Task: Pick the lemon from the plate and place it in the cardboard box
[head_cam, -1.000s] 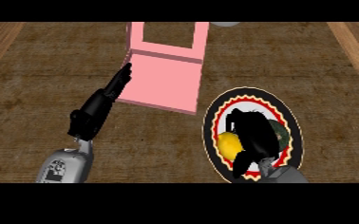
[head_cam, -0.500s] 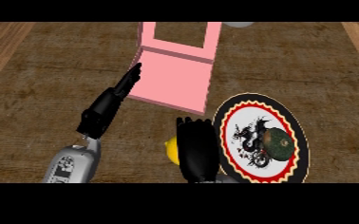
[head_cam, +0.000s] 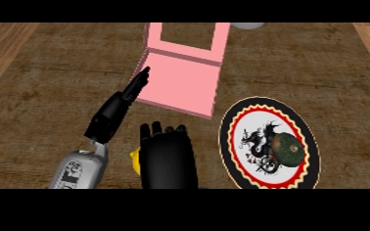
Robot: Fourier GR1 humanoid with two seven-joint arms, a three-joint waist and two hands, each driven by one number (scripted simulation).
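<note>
The lemon [head_cam: 134,158] shows only as a yellow sliver at the left edge of my right hand [head_cam: 168,154], which is curled over it low in the view, left of the plate. The round plate [head_cam: 230,127], with a black rim and a dragon pattern, lies at lower right. The box [head_cam: 184,76] is pink and open-topped, standing above and between my hands. My left hand [head_cam: 115,111] rests open with its fingers straight, the tips touching the box's left side. Most of the lemon is hidden.
A dark green round fruit [head_cam: 289,147] sits on the plate's right half. A pale round object [head_cam: 249,25] peeks in at the top edge behind the box. Wooden counter top spreads to the left and right.
My right hand has carried the lemon off the plate and leftward, to the counter below the box. The left hand has stayed against the box's left side.
</note>
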